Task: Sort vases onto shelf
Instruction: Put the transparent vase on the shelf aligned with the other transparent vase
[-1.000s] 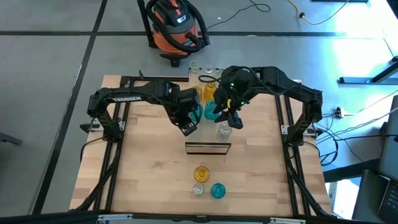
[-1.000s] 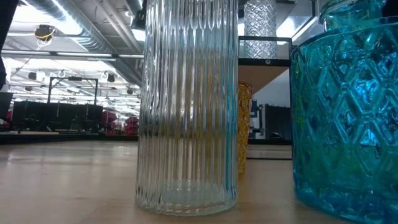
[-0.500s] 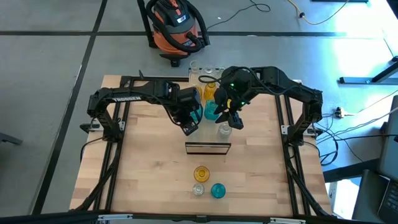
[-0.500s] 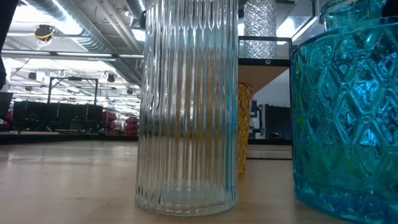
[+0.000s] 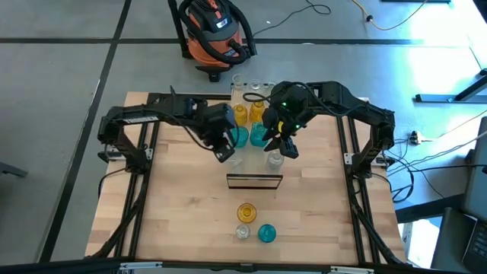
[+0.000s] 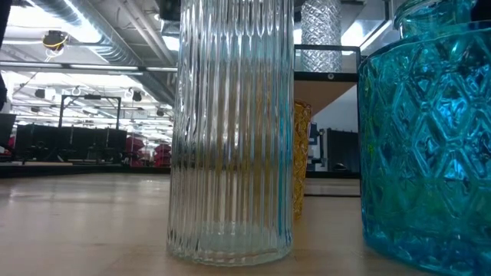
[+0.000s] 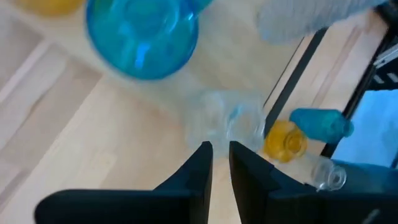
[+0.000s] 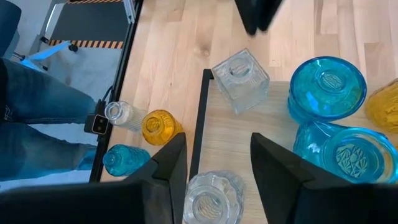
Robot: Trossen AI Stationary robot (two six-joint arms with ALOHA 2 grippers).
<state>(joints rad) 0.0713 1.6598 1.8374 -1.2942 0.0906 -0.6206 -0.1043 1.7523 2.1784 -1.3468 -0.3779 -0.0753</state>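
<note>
Clear square vase (image 8: pixel 240 79) stood on shelf (image 8: pixel 219 143) edge, released. Left claw (image 7: pixel 216 163) nearly pressed together, empty, beside it. Right claw (image 8: pixel 214 165) spread above. We judged: retreat straight, avoiding teal vases (image 8: pixel 328 87).

no readable text, labels, brands or numbers anywhere; faint marking on left arm (image 5: pixel 148 119) too small to read

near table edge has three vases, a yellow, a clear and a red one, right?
Not quite: the third vase is teal, not red. The high view shows it beside the clear vase, with the yellow vase just behind them.
</note>
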